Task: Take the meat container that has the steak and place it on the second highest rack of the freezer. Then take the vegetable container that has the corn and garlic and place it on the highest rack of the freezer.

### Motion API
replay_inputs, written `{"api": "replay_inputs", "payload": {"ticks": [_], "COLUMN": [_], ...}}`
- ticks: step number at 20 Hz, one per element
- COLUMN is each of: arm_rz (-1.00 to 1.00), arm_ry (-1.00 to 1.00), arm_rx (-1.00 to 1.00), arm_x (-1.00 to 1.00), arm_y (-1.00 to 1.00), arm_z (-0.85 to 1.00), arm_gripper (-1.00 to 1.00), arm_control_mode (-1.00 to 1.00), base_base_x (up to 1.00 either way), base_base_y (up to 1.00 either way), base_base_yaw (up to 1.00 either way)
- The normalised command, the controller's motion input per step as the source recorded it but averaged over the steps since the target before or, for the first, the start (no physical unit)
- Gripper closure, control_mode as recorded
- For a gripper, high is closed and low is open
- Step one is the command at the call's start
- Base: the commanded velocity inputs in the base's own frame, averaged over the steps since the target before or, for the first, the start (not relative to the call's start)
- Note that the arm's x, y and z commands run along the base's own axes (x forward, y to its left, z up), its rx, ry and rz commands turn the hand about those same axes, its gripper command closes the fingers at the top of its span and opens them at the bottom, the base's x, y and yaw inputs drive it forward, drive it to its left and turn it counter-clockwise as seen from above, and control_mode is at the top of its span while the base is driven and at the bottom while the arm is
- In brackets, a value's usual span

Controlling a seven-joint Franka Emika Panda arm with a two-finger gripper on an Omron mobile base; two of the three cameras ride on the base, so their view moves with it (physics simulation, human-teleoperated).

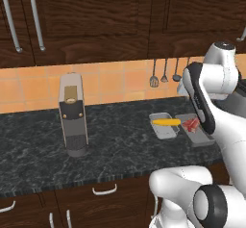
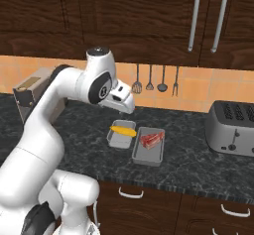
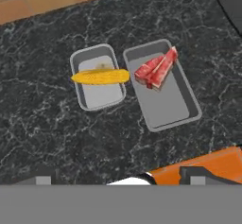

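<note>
Two grey trays stand side by side on the dark marble counter. The larger meat container [image 3: 170, 100] [image 2: 149, 152] [image 1: 202, 136] holds the red steak [image 3: 157, 69] [image 2: 152, 139] [image 1: 191, 124] at its far end. The smaller vegetable container [image 3: 99, 95] [image 2: 120, 139] [image 1: 163, 128] has the yellow corn [image 3: 100, 77] [image 2: 123, 130] [image 1: 166, 122] lying across it; I cannot make out the garlic. My gripper [image 3: 120, 178] [image 2: 127, 103] hangs above the counter, nearer than both trays, open with its fingertips wide apart and nothing between them. The freezer and its racks are out of view.
A grey coffee machine [image 1: 73, 114] stands at the left of the counter and a toaster [image 2: 233, 127] at the right. Utensils [image 2: 155, 83] hang on the orange tiled wall behind the trays. Dark wooden cabinets [image 2: 149, 16] hang overhead.
</note>
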Motion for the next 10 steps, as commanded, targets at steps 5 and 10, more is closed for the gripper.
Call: {"api": "replay_inputs", "payload": {"ticks": [5, 10], "arm_rz": [-0.39, -0.34], "arm_ry": [0.03, 0.06], "arm_rx": [0.15, 0.10], "arm_x": [0.01, 0.00], "arm_y": [-0.83, -0.75], "arm_z": [-0.28, -0.27], "arm_gripper": [-1.00, -1.00], "arm_control_mode": [-1.00, -1.00], "base_base_x": [0.00, 0.00], "base_base_y": [0.00, 0.00], "base_base_yaw": [0.00, 0.00]}}
